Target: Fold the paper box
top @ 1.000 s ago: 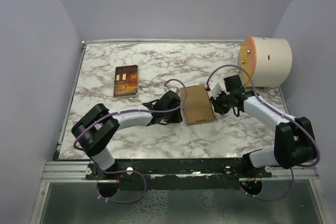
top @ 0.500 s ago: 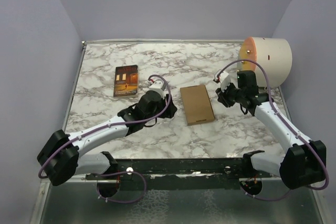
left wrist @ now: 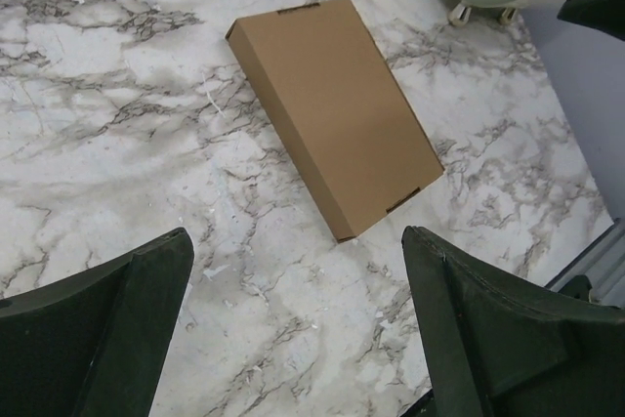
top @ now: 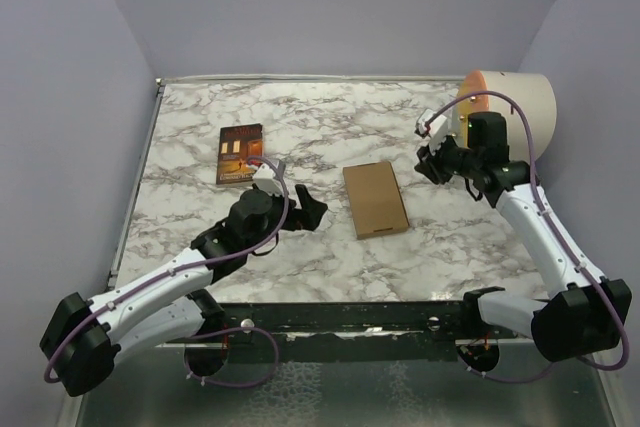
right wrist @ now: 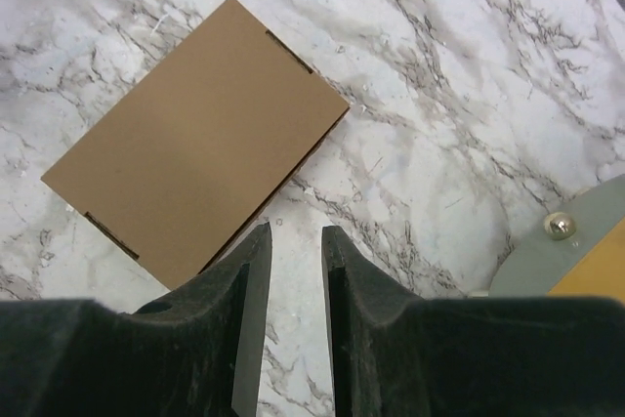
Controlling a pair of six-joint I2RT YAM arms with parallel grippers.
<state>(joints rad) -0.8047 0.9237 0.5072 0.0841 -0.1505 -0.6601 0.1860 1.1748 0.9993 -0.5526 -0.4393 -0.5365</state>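
Observation:
The paper box [top: 375,199] lies flat and closed in the middle of the marble table, a plain brown cardboard slab with nothing touching it. It also shows in the left wrist view [left wrist: 332,129] and in the right wrist view [right wrist: 195,139]. My left gripper [top: 312,205] hangs to the box's left, well apart from it. Its jaws stand wide open [left wrist: 295,241] over bare marble. My right gripper [top: 430,163] is off the box's far right corner. Its jaws [right wrist: 295,231] stand a narrow gap apart with nothing between them.
A dark book with an orange cover picture [top: 240,153] lies at the left of the table. A large cream cylinder [top: 510,112] stands at the far right corner, close behind my right arm. Purple walls close in the table's sides and back.
My left gripper has drawn back to the left, away from the box, and opened wide. My right gripper has pulled away to the far right. The box stays flat where it was.

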